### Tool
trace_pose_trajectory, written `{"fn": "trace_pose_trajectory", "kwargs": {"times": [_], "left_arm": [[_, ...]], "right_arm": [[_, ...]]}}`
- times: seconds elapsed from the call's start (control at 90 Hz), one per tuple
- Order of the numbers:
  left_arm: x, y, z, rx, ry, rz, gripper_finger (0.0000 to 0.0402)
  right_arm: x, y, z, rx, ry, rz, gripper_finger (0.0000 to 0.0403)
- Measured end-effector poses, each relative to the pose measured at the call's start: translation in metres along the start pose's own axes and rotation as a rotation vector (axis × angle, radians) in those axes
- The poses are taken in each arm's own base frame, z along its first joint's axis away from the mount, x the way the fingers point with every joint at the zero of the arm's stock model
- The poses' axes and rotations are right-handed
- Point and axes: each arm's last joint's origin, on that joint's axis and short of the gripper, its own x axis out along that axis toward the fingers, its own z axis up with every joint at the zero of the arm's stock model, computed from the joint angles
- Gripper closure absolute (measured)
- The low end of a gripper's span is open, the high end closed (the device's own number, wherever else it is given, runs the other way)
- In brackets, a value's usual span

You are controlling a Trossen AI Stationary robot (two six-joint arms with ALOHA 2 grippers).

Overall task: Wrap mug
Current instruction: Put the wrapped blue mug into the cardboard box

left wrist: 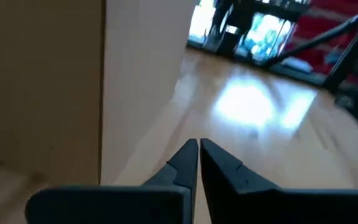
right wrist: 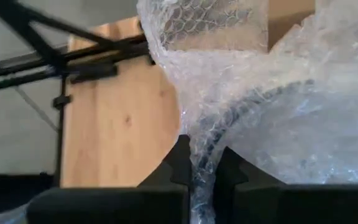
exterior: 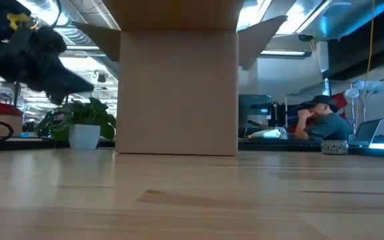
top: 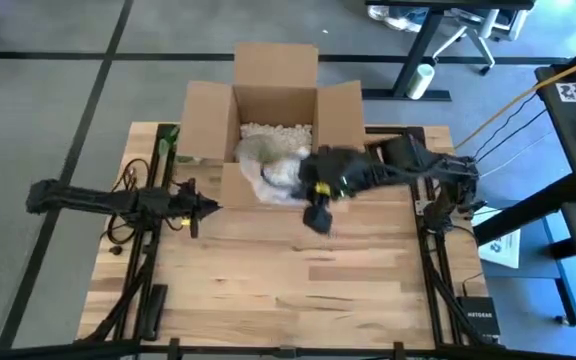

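Left gripper (top: 208, 208): fingers together, empty, low over table (top: 268, 290), beside box (top: 276, 110).
Plant (exterior: 79, 123): behind table, left of box.
Mug (right wrist: 291, 134): swathed in bubble wrap (top: 280, 172), above box's front flap.
Right gripper (right wrist: 199, 174): clamped on wrap.

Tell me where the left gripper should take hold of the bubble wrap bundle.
Probably the loose bubble wrap edge on the bundle's left, approached from the left across the table. The right gripper already pinches one fold, and the box blocks the far side.
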Motion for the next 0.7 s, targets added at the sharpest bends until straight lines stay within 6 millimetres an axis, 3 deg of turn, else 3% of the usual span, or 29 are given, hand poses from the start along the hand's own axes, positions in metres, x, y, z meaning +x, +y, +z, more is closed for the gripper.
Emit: {"fn": "trace_pose_trajectory", "kwargs": {"times": [0.322, 0.533, 0.7], "left_arm": [[0.000, 0.022, 0.004, 0.032, -0.006, 0.052, 0.0402], [-0.003, 0.040, 0.009, 0.008, -0.028, 0.151, 0.0402], [-0.006, 0.050, 0.012, -0.063, -0.011, 0.198, 0.0402]], "right_arm": [[0.007, -0.084, 0.026, -0.035, -0.091, -0.027, 0.0401], [0.033, -0.122, 0.026, -0.031, -0.023, -0.040, 0.0401], [0.066, -0.144, 0.021, -0.039, 0.065, -0.027, 0.0401]]}}
